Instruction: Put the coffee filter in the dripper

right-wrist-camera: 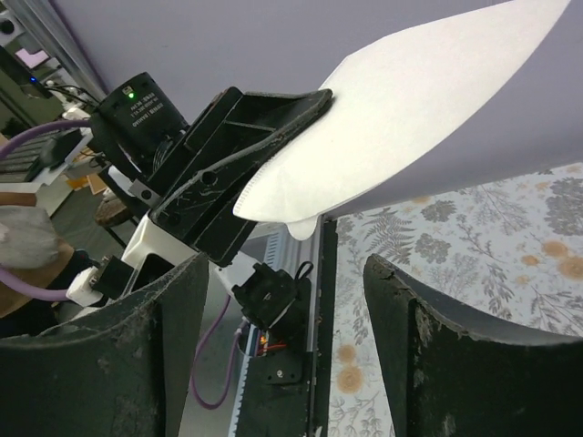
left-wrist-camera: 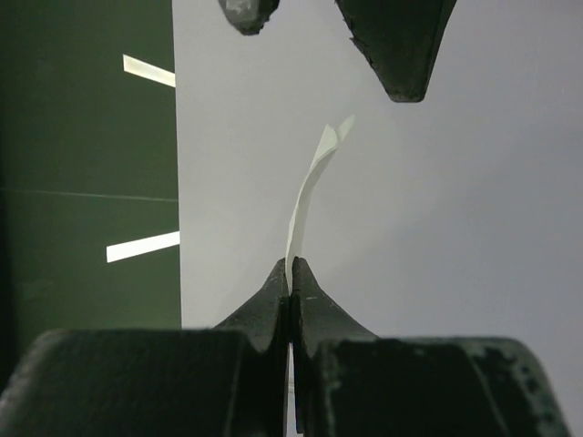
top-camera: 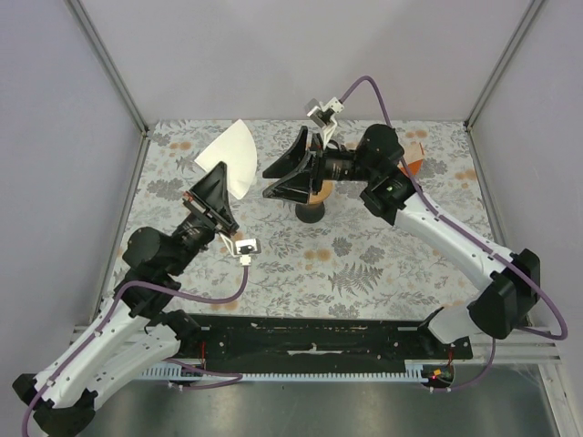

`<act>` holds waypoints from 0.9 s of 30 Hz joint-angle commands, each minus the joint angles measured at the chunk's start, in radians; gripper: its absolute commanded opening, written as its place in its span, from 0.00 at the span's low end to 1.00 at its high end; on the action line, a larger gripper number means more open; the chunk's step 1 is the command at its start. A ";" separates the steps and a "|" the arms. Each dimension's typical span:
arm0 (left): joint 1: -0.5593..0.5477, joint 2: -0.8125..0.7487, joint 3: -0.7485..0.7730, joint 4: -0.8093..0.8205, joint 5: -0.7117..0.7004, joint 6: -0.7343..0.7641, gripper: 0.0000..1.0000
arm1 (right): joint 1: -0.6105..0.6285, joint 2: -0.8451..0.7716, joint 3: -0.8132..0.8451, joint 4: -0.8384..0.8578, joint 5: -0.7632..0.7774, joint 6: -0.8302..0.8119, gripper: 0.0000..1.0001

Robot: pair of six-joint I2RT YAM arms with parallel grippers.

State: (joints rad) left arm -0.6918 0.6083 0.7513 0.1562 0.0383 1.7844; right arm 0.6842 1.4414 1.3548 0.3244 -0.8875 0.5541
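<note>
The coffee filter [top-camera: 233,157] is a white paper fan held in the air above the back left of the table. My left gripper [top-camera: 217,182] is shut on one of its straight sides. In the left wrist view the coffee filter [left-wrist-camera: 305,196] shows edge-on, rising curved from the pinched jaws. My right gripper [top-camera: 278,173] stands open, pointing left at the filter with a small gap between them. The right wrist view shows the coffee filter [right-wrist-camera: 410,118] above and beyond my open fingers [right-wrist-camera: 155,346]. The dripper [top-camera: 320,193] is mostly hidden under the right gripper.
Only an orange-brown edge of the dripper shows, above a dark foot [top-camera: 310,215]. An orange object [top-camera: 415,165] peeks out behind the right arm at the back right. Grey walls and metal posts enclose the floral tablecloth [top-camera: 364,264].
</note>
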 commanded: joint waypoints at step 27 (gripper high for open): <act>-0.005 0.020 0.262 -0.518 0.129 -0.302 0.81 | -0.020 0.022 0.237 -0.312 0.045 -0.356 0.00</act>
State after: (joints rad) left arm -0.6930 0.5816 0.8455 -0.1661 0.1608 1.7287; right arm 0.6682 1.5696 1.5269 0.2970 -0.9184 0.5442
